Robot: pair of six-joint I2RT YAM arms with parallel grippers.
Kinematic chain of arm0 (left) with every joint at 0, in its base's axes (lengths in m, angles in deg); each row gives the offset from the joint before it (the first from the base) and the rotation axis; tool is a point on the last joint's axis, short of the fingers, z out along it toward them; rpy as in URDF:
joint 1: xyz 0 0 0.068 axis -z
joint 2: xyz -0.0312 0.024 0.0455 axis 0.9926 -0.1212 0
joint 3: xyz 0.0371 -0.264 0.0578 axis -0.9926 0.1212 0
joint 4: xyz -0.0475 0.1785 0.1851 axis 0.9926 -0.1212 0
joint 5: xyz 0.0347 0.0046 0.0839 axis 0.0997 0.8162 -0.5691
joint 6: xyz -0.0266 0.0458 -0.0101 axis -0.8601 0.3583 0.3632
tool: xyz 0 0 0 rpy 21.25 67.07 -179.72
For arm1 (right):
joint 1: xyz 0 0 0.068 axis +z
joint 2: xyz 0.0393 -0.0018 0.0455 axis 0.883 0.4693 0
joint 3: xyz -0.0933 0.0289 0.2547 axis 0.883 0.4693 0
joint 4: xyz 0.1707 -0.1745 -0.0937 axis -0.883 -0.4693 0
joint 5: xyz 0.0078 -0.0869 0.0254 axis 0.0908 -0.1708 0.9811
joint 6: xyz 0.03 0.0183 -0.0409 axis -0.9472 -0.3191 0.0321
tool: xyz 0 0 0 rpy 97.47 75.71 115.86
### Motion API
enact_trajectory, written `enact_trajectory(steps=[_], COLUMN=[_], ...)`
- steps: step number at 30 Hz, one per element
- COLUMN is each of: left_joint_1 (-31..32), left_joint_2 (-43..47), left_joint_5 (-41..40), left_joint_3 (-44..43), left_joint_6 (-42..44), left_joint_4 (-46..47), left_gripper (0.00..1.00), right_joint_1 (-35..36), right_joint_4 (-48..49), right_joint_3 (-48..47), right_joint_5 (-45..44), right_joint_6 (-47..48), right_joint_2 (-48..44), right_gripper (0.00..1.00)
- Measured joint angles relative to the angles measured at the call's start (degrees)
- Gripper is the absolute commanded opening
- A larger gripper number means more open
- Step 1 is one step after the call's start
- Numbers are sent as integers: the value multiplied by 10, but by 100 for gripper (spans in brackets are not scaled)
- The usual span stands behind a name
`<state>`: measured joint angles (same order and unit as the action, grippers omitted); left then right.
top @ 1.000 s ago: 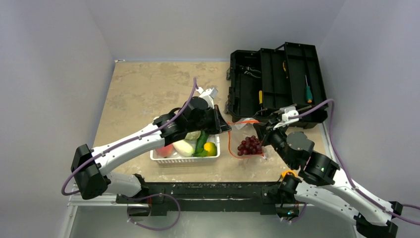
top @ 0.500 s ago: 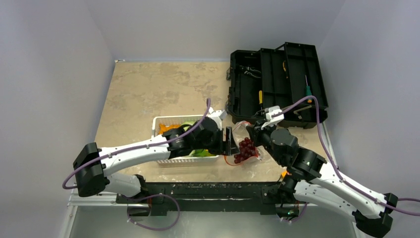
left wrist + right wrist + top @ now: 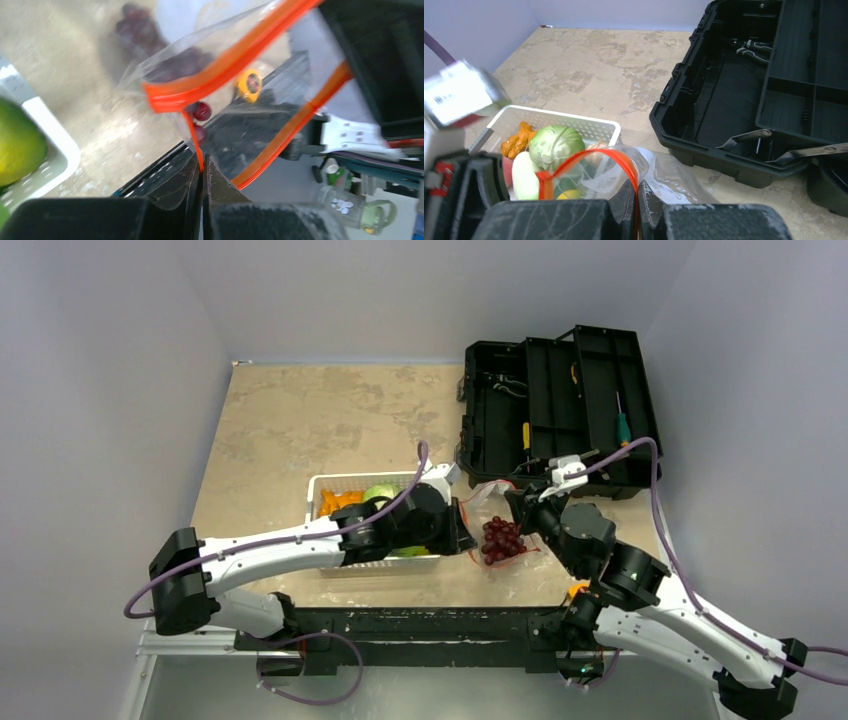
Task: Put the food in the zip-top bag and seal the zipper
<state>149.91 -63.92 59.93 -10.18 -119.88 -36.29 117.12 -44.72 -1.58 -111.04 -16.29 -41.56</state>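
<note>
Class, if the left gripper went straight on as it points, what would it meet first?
The left gripper pinches the zipper; straight on lies the zip-top bag, then probably its grapes.

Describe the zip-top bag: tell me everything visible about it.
The bag is clear, crinkly plastic with an orange-red strip around its mouth. It lies on the table between the white basket and the black toolbox, with purple grapes inside. Its mouth is held open: the left gripper and right gripper each pinch the strip on opposite sides, jaws shut.
</note>
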Motion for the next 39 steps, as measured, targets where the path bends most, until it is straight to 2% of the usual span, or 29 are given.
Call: enact_trajectory(steps=[3,7,10,16,28,34,36,39], left_joint_1=[-18,-73,-96,-78,-83,-82,-66,-21], left_joint_2=[-2,-5,-3,-26,-21,4,14,16], left_joint_5=[30,101,110,143,125,124,117,91], left_joint_3=[-34,-61,-61,-63,-26,-19,-47,-141], left_joint_6=[3,-17,-27,-35,-23,-7,9,42], left_joint_4=[11,77,100,100,44,17,2,-32], left_gripper=[0,0,0,0,0,0,0,0], right_joint_1=[0,0,0,0,0,0,0,0], right_joint_4=[-9,-35,-52,-50,-14,-10,-34,-45], right_joint_3=[-1,-15,-41,-56,9,12,-9,-47], right_joint_5=[-13,-30,-32,-31,2,3,1,0], right_joint_6=[-2,0,2,3,-2,-3,-5,-9], right_joint_2=[-11,-30,-46,-70,-3,0,-4,-20], right_gripper=[0,0,0,0,0,0,0,0])
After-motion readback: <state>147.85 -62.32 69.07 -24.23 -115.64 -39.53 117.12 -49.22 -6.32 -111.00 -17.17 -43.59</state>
